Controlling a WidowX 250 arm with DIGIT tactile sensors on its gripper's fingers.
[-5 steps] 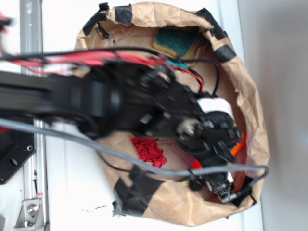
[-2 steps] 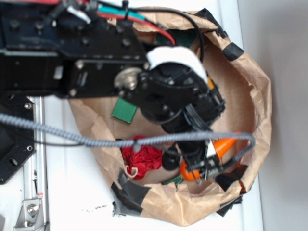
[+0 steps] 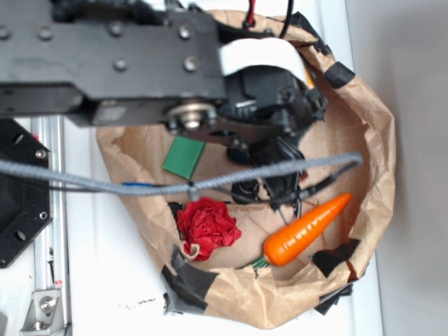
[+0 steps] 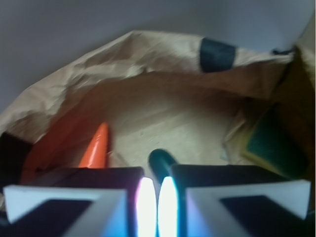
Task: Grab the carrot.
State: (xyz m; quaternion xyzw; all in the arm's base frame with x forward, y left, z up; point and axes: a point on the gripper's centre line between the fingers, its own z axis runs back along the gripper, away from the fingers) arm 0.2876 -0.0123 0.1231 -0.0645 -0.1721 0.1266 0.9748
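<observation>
The orange carrot [image 3: 306,229] lies free on the floor of the brown paper bag [image 3: 374,168], at its lower right, green stub to the left and tip to the upper right. My gripper [image 3: 278,185] hangs just above and left of the carrot, apart from it. In the wrist view the jaws [image 4: 157,197] stand almost together with nothing between them. There the carrot's tip [image 4: 97,147] shows to the left of the fingers, and a dark green cucumber end [image 4: 160,160] shows just ahead of them.
A red ruffled ball [image 3: 208,225] lies left of the carrot. A green square [image 3: 184,157] lies further up. A green-and-yellow sponge [image 4: 274,143] sits at the top bag wall. A grey cable [image 3: 140,185] crosses the bag. Black tape patches [image 3: 192,283] mark the rim.
The arm has moved toward the top of the frame, off the carrot. The carrot, half hidden under the gripper before, now lies fully in view and alone.
</observation>
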